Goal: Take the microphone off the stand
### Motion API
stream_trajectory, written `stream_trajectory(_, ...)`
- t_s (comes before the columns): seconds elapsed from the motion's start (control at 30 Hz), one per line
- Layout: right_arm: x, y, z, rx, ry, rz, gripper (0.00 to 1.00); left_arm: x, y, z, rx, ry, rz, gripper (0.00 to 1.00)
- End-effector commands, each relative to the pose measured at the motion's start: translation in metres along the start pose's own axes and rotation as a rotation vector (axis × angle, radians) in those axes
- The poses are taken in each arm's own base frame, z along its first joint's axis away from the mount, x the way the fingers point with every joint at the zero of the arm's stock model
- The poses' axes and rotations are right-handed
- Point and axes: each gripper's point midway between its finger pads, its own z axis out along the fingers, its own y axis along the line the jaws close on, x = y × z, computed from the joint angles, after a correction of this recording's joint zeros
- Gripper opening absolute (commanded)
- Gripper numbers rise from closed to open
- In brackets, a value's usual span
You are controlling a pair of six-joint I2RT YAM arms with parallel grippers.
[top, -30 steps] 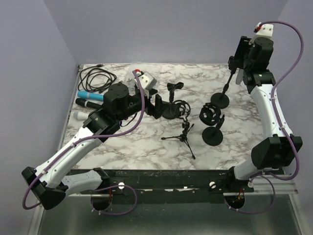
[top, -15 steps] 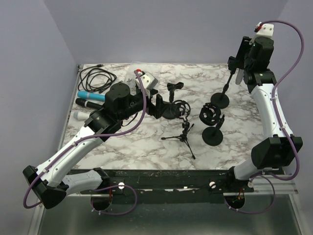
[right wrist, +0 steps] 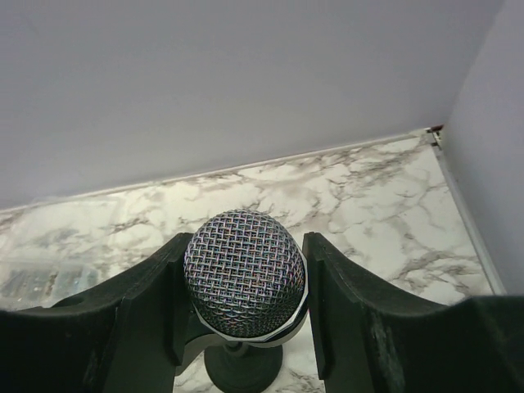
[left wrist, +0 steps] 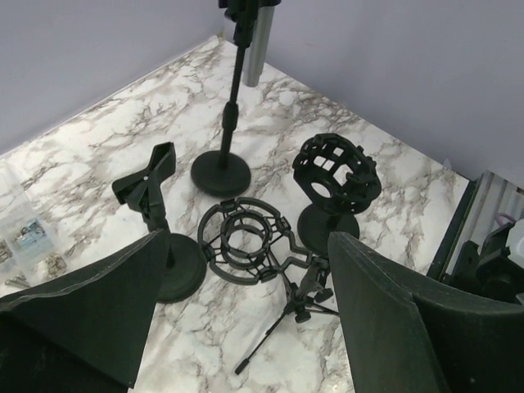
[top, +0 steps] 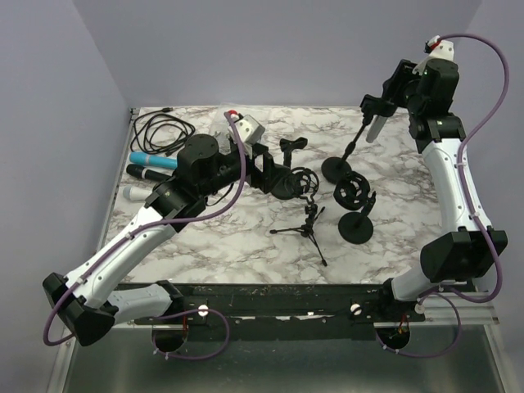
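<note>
A silver microphone [top: 373, 128] with a mesh head [right wrist: 244, 274] sits in the clip of a black stand, whose pole leans down to a round base [top: 336, 169]. My right gripper [top: 379, 107] is shut on the microphone, one finger on each side of the mesh head [right wrist: 244, 278]. The stand's base shows below the head in the right wrist view [right wrist: 243, 372]. My left gripper [top: 274, 174] is open and empty, high over the table's middle, left of the stand. In the left wrist view the stand [left wrist: 221, 172] and the microphone's silver body [left wrist: 260, 45] lie ahead of the open gripper [left wrist: 246, 311].
A shock mount on a small tripod [top: 307, 221] and another on a round base [top: 355, 196] stand near the middle. An empty clip stand [top: 291, 147] is by my left gripper. Loose microphones [top: 150, 160] and coiled cables [top: 164, 131] lie at the left edge.
My right gripper has moved left with the microphone, and the stand's base has shifted left with it. My left gripper has edged slightly forward.
</note>
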Motion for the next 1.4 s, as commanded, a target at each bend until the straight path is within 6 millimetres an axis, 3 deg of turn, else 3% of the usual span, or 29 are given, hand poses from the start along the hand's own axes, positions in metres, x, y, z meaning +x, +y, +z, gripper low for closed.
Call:
stream_trajectory(0.0,-0.033,0.039,-0.014,-0.187,-0.110,0.068,0.01,-0.036,-0.014,0.024,0.097,-0.083,-0.059,0.81)
stream_trajectory(0.23,-0.023,0.060,-0.028,-0.256,-0.123,0.019,0.01,-0.078,-0.007,0.082,0.133,-0.167,-0.055,0.82)
stream_trajectory(0.53,-0.017,0.066,-0.036,-0.274,-0.115,-0.010,0.01,-0.082,0.006,0.154,0.187,-0.179,-0.006,0.82)
stream_trajectory(0.97,-0.008,0.080,-0.038,-0.334,-0.077,-0.017,0.01,-0.051,0.009,0.227,0.206,-0.187,0.045,0.84)
stream_trajectory(1.37,-0.008,0.081,-0.039,-0.335,-0.073,-0.026,0.01,-0.019,0.018,0.257,0.215,-0.149,0.052,0.84)
